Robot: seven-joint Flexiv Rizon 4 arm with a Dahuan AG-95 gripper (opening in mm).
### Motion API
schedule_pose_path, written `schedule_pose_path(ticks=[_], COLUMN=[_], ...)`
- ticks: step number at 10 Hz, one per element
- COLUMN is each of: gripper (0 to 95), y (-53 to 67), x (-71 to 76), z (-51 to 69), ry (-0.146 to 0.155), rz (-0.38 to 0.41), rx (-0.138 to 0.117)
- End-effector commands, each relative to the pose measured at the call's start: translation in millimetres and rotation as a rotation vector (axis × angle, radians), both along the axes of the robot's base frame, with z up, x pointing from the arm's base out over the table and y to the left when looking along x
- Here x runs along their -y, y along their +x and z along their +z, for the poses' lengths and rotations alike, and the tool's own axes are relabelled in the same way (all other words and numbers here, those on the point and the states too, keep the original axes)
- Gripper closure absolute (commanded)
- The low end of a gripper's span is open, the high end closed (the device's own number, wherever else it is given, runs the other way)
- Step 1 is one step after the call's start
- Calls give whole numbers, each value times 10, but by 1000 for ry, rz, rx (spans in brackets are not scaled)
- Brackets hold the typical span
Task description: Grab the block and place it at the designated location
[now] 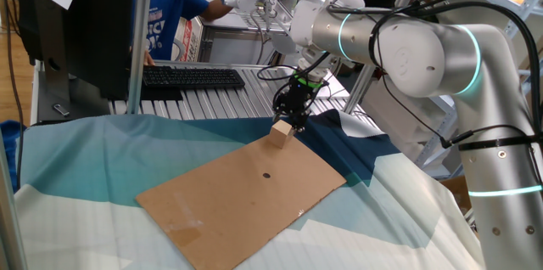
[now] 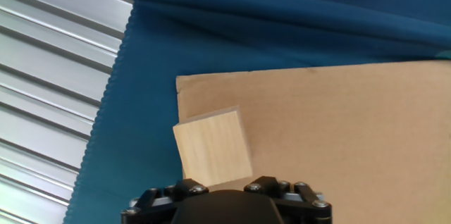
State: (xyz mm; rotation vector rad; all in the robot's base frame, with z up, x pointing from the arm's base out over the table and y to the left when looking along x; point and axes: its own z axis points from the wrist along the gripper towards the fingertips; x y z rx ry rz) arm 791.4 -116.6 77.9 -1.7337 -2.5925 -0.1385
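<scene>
**Block at far corner of cardboard, gripper just beside it**

Fixed view: a table draped in pale teal cloth [image 1: 85, 160], with a dark blue cloth [image 1: 344, 138] bunched at the back right. Behind the cloths is a ribbed metal surface [image 1: 212, 104] with a black keyboard [image 1: 191, 77] on it. A person in a blue shirt [image 1: 170, 11] stands in the background, partly cut off. A flat cardboard sheet [image 1: 246, 194] lies on the cloth, turned diagonally, with a small dark dot [image 1: 265, 176] near its middle. The wooden block [image 1: 282, 134] sits at the sheet's far corner, beside the dark blue cloth. The silver arm [image 1: 407, 45] reaches in from the right. The gripper [image 1: 292, 120] points down just behind and right of the block, with its tips beside it. The fingers are dark and small here; whether they are touching or clamping the block cannot be told.

Hand view: looking down. The ribbed metal fills the left side and the dark blue cloth runs across the top and down the middle left. The cardboard takes up the right and lower right. The block lies at the sheet's left corner, rotated a little against the sheet's edges, with its left edge sticking slightly past the cardboard over the blue cloth. The gripper's black underside with screw heads spans the bottom edge, overlapping the block's lower side. No fingertips are visible, so the grip cannot be judged here either. The block rests low, apparently on the sheet.
</scene>
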Motion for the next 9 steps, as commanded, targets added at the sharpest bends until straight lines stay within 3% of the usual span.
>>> schedule_pose_path(ticks=[1,4,9], gripper=[190,190,190], y=[1,2,6], x=[-1,-10,-34], z=[2,-8,-96], ry=[-1,-2,-9], rz=[-1,-12,2], rx=[0,2,40])
